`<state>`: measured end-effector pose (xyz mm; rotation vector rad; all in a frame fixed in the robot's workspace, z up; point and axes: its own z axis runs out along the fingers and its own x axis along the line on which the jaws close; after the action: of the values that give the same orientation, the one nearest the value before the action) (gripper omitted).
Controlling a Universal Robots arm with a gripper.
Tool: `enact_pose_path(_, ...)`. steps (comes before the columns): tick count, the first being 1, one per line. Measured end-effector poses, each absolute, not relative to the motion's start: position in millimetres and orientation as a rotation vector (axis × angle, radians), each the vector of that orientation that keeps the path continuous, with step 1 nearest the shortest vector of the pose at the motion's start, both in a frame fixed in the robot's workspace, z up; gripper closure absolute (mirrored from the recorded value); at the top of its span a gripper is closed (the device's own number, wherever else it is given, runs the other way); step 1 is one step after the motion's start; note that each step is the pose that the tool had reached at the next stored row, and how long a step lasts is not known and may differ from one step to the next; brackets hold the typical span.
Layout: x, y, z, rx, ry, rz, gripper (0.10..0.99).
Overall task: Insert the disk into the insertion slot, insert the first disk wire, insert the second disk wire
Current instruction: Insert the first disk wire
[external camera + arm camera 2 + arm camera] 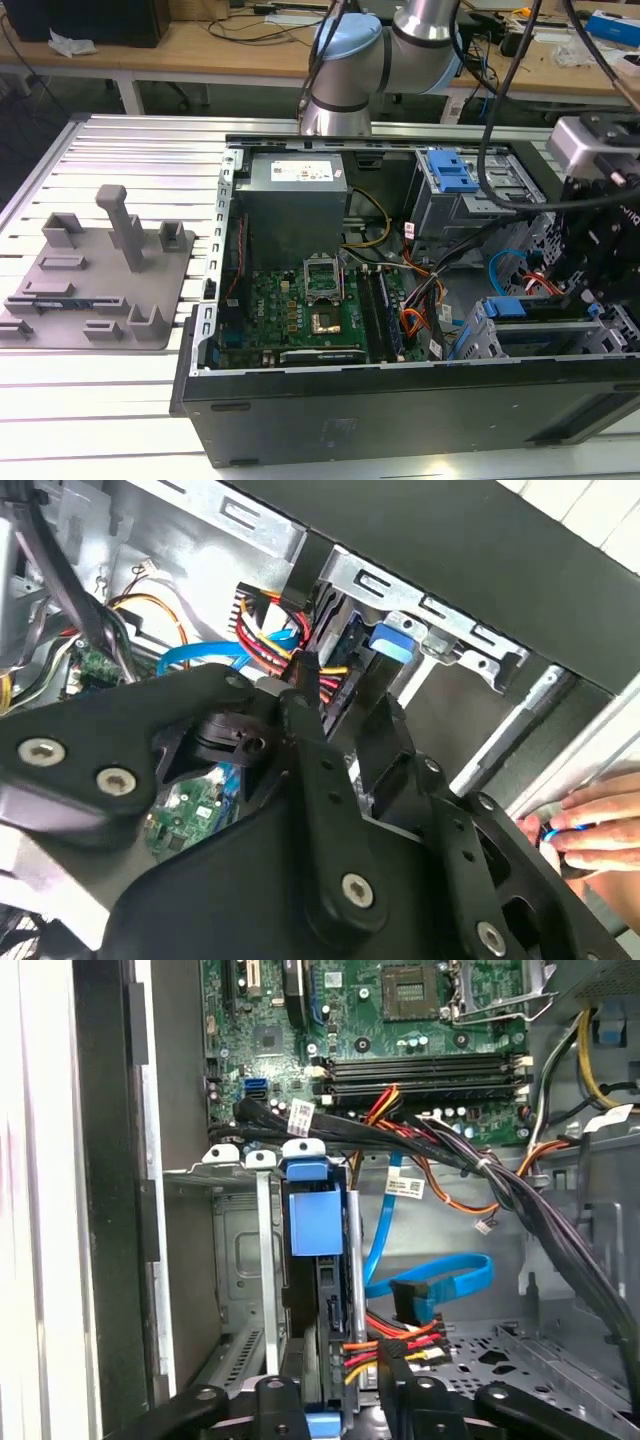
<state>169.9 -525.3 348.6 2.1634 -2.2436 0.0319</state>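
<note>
High exterior; wrist views inside case [400, 410]

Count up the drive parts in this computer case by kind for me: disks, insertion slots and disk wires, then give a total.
disk: 1
insertion slot: 1
disk wires: 2, the red-orange first disk wire and the blue second disk wire
Total: 4

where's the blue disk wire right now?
In the first wrist view the second disk wire loops beside the disk, its plug next to the red-orange first disk wire; that is toward the exterior view's right, inside the case.
</note>
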Motion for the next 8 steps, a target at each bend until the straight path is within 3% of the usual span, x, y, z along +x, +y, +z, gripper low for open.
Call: enact_pose_path(8,170,-523,375,2.165,-2.246,0.035,0.663)
